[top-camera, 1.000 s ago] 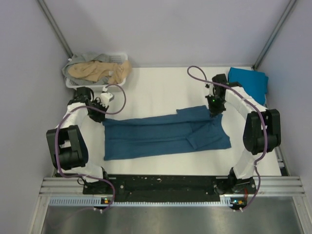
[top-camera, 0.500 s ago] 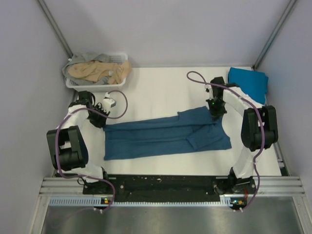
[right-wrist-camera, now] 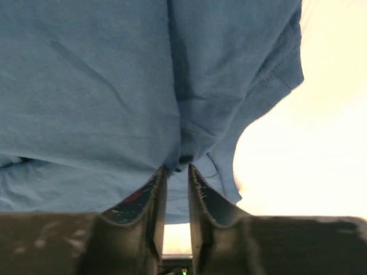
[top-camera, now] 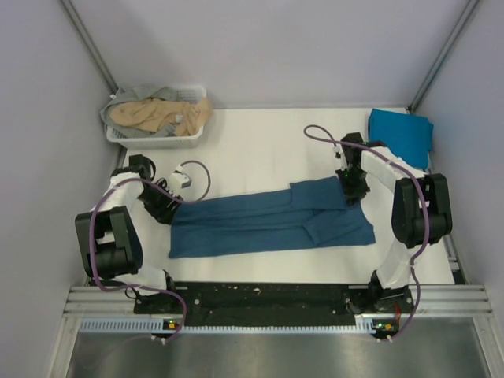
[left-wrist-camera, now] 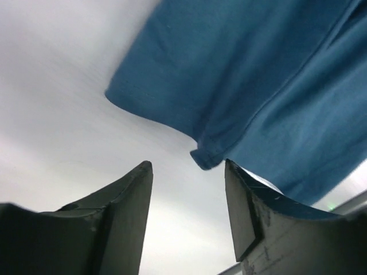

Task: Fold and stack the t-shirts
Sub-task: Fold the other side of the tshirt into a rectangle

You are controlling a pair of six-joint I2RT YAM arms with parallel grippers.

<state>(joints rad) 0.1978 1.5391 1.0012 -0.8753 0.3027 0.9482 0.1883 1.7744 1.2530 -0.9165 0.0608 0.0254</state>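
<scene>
four t-shirts show. one dark teal t-shirt (top-camera: 268, 220) lies flat across the middle of the white counter (top-camera: 260, 150) as a long band folded lengthwise, with one sleeve flap lying on top near its right end. its cloth is plain on the side that shows. one cyan t-shirt (top-camera: 402, 134) sits folded at the far right corner, well apart from the teal one. one white slatted basket (top-camera: 157, 142) stands at the far left corner. it holds one tan t-shirt (top-camera: 157, 114) heaped over one grey t-shirt (top-camera: 150, 93), and a large part of the grey one shows around the tan.

two arms, each trailing one purple cable (top-camera: 193, 175). the left gripper (top-camera: 167, 206) is at the teal shirt's far left corner. in the left wrist view its jaws stand released with a clear gap, and the hemmed corner lies just beyond the tips, not between them. the right gripper (top-camera: 352, 191) is low over the shirt's far right edge. in the right wrist view its jaws are nearly together with a thin slit between them, and a small pucker of cloth sits right at the tips. whether they pinch it i cannot tell. the shirt's underside and the folded layers are hidden, and the left wrist view is blurred at the counter.
</scene>
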